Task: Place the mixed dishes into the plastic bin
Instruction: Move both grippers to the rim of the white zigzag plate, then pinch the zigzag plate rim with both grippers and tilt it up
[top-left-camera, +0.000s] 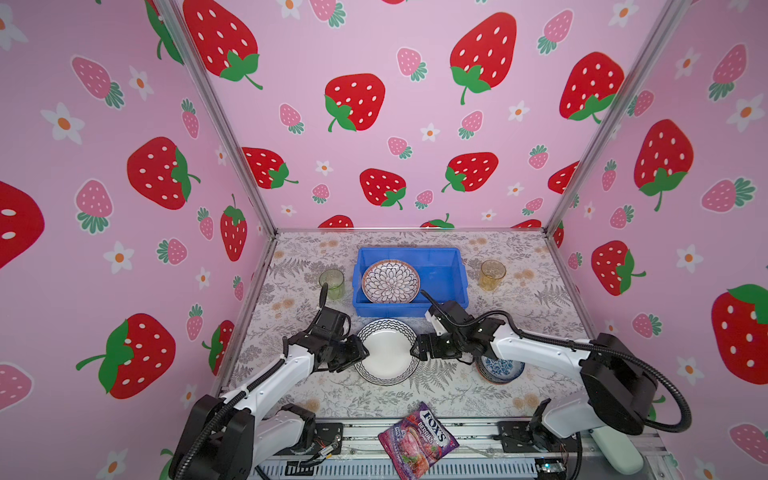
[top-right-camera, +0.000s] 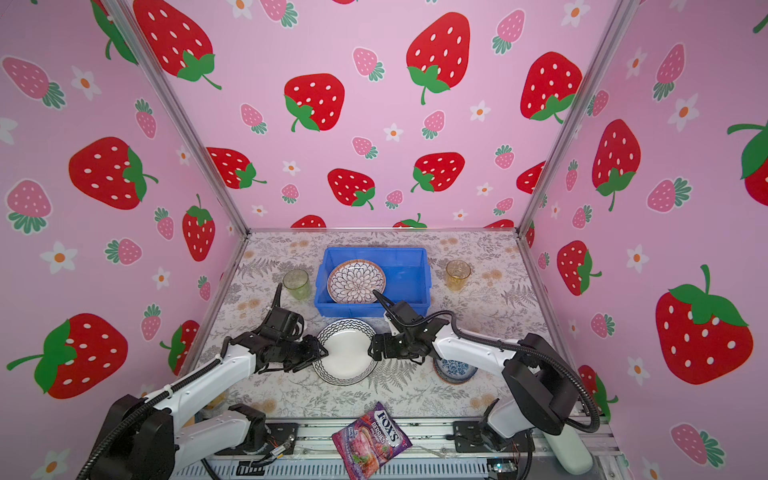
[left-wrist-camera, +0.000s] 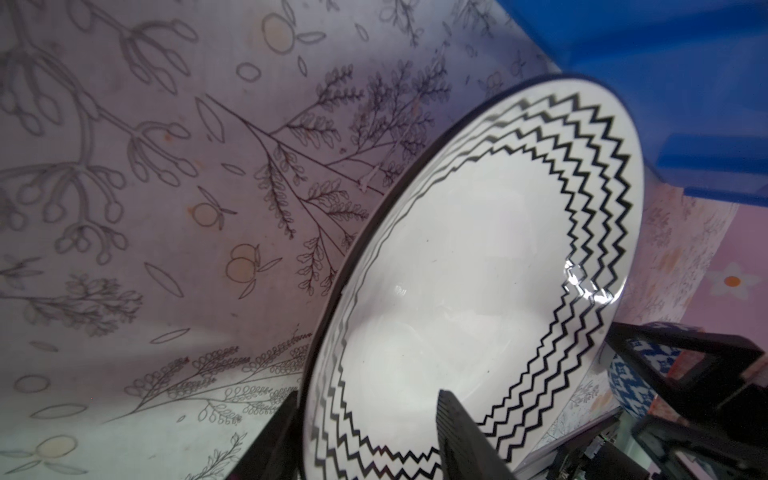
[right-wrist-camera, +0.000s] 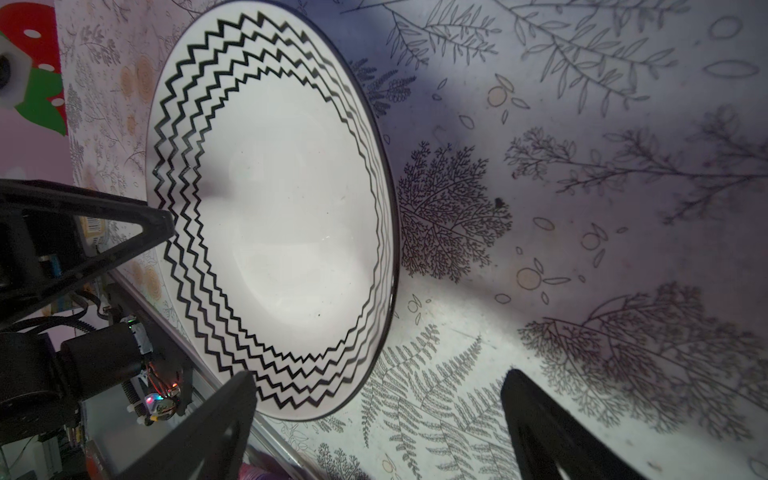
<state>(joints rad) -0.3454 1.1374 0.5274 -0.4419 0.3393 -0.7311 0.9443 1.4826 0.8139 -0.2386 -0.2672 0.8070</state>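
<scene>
The white plate with a zigzag rim (top-left-camera: 386, 353) (top-right-camera: 347, 353) lies on the tablecloth just in front of the blue plastic bin (top-left-camera: 440, 274). My left gripper (top-left-camera: 363, 353) (left-wrist-camera: 368, 395) is open and straddles the plate's left rim, with one finger outside and one over the plate's inside. At the plate's right rim my right gripper (top-left-camera: 415, 351) (right-wrist-camera: 378, 399) stands wide open, with one finger by the edge and the other over the cloth. A petal-pattern plate (top-left-camera: 390, 280) leans inside the bin. A green tumbler (top-left-camera: 331, 284), an amber tumbler (top-left-camera: 493, 274) and a blue bowl (top-left-camera: 500, 370) stand on the table.
A purple FOX'S candy bag (top-left-camera: 417, 440) lies at the front edge, partly over the metal rail. The blue bowl sits under the right arm's forearm. Pink strawberry walls enclose the table on three sides. The bin's right half shows bare floor.
</scene>
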